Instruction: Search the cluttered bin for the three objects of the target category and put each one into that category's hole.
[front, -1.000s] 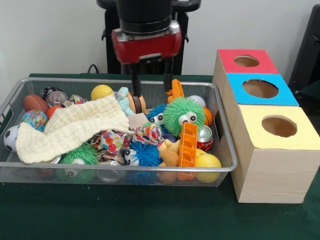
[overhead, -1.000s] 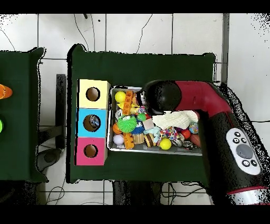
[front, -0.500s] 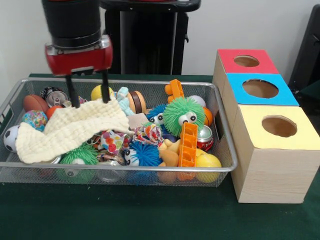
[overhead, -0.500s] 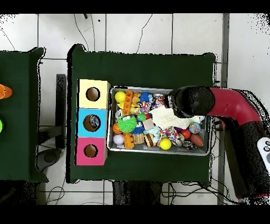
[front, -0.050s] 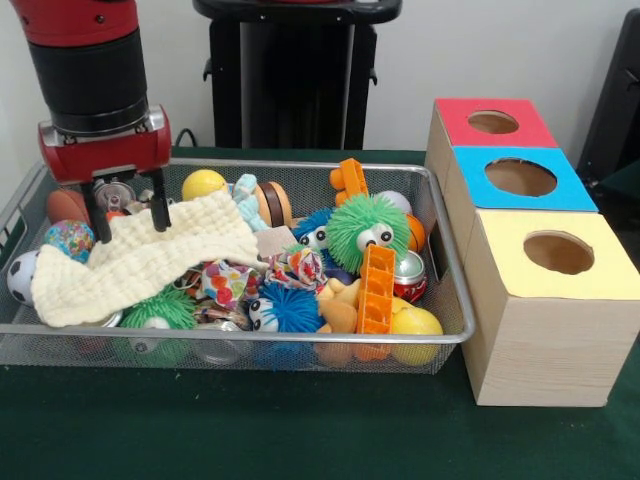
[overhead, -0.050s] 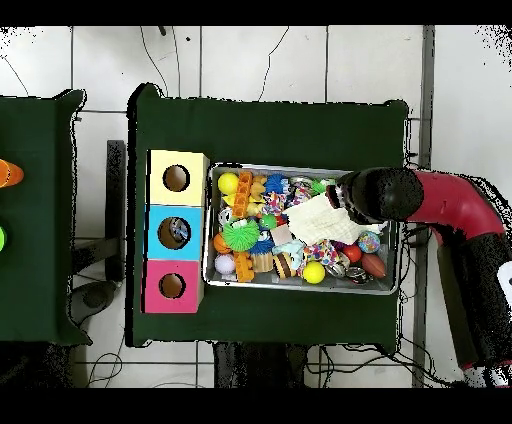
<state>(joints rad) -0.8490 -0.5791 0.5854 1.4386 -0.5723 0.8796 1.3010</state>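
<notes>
My gripper (front, -0.050s: 128, 220) is open at the left end of the wire bin (front, -0.050s: 452, 262). Its two dark fingers (front, -0.050s: 160, 208) reach down to the upper left edge of a cream cloth (front, -0.050s: 150, 255), and nothing is held. The cloth covers part of the clutter. Around it lie a yellow ball (front, -0.050s: 203, 184), a green spiky ball with eyes (front, -0.050s: 366, 230), a blue spiky ball (front, -0.050s: 288, 308), an orange ladder toy (front, -0.050s: 377, 288), a soccer ball (front, -0.050s: 22, 276) and a brown football (front, -0.050s: 66, 206). In the overhead view the arm's end (overhead, -0.050s: 380, 194) hides the gripper above the cloth (overhead, -0.050s: 322, 222).
Three wooden boxes with round holes stand right of the bin: red-topped (front, -0.050s: 492, 122), blue-topped (front, -0.050s: 520, 178) and yellow-topped (front, -0.050s: 555, 255). Overhead they are the yellow box (overhead, -0.050s: 177, 178), blue box (overhead, -0.050s: 174, 232) and red box (overhead, -0.050s: 172, 286). Soda cans (front, -0.050s: 112, 194) lie at the bin's back left.
The gripper has swung from the bin's back middle to its left end in the front view and dropped lower onto the cloth's edge. It stayed open. The clutter has not shifted.
</notes>
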